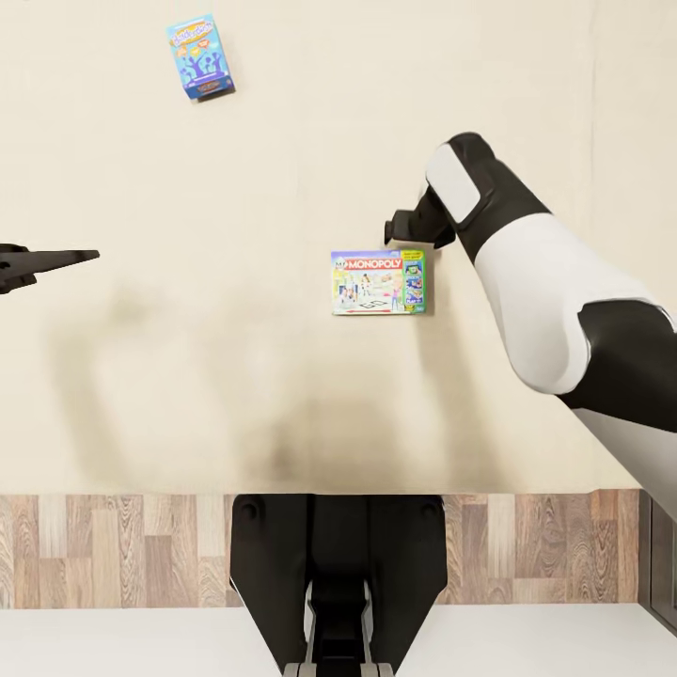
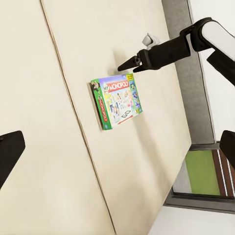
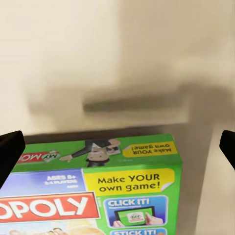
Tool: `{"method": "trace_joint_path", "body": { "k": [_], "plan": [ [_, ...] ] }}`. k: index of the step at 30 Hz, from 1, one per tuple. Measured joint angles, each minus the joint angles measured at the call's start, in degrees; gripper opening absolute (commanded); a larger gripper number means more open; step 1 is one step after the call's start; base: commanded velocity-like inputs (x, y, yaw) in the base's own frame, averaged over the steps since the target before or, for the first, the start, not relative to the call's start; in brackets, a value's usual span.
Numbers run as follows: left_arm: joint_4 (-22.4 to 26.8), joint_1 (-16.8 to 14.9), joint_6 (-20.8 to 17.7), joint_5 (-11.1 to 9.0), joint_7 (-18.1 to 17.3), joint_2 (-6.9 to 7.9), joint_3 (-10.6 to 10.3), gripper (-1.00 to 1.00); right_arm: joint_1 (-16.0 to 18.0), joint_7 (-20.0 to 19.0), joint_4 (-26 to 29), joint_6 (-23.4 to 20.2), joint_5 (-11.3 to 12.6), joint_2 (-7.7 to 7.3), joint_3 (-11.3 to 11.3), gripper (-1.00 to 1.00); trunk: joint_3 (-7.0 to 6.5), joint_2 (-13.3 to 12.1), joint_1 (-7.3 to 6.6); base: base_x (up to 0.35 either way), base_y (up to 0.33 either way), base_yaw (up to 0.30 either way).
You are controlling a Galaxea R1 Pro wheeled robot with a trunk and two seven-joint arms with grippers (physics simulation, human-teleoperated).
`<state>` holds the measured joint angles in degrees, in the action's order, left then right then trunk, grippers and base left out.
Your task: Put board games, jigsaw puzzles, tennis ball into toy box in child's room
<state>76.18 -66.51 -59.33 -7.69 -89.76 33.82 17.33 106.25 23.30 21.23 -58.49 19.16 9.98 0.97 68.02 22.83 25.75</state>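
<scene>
Monopoly box (image 1: 381, 281) lies flat mid-bed (image 1: 282, 395); teal box (image 1: 200, 56) farther off. Our right tool (image 1: 402, 228) hovers just beyond it, wide open, empty. Left tool (image 1: 47, 260): can't tell.

Wood-plank floor (image 1: 113, 550) ran below, white strip (image 1: 113, 644) nearest camera; green striped rug (image 2: 200, 172) lay on floor, white wall (image 2: 215, 10) beyond

The right arm (image 1: 564, 310) wears glossy white shells over black joints — a white panel caps its black wrist above the Monopoly box (image 1: 381, 281). Below that box stands the black trunk (image 1: 338, 574), centrally slotted.
</scene>
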Motion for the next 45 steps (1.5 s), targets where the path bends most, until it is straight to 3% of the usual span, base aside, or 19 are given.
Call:
{"method": "trace_joint_path", "body": {
  "k": [38,45],
  "plan": [
    [0.0,0.0,0.0,0.0,0.0,0.00,0.0,1.00,-1.0,0.1,-0.3,0.2,-0.1,0.00,0.0,1.00,0.00,0.0,0.00,0.000,0.000,0.000],
    [0.1,0.0,0.0,0.0,0.0,0.00,0.0,1.00,-2.8,0.1,-0.4,-0.3,-0.5,0.00,-0.1,1.00,0.00,0.0,-0.01,0.000,0.000,0.000]
  ]
}}
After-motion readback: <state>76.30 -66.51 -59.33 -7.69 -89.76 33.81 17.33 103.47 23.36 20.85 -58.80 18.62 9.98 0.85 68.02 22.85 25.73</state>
